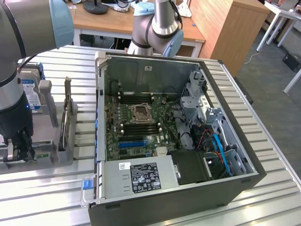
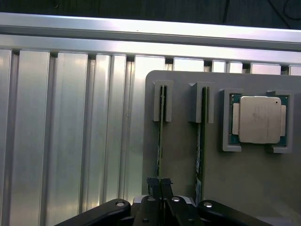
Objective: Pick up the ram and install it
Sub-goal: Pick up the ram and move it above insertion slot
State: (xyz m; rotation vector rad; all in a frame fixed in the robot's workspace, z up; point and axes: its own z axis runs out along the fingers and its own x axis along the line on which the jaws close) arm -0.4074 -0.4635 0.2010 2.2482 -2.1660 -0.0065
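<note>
Ribbed metal tabletop (image 2: 70, 141) with grey holder (image 2: 181, 160). Pincer (image 2: 160, 184) closed on the ram (image 2: 161, 127), standing on edge between its fingertips. Likely light, stiff, thin and fragile: best held by the long top edge, squarely, without twisting.

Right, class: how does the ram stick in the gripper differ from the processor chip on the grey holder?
The ram stick is long and thin; the processor chip is square and silver-topped. The ram stick stands on edge in a slot; the processor chip lies flat between corner brackets. The gripper is shut on the ram stick; the processor chip is untouched. Both sit on the same grey holder.
</note>
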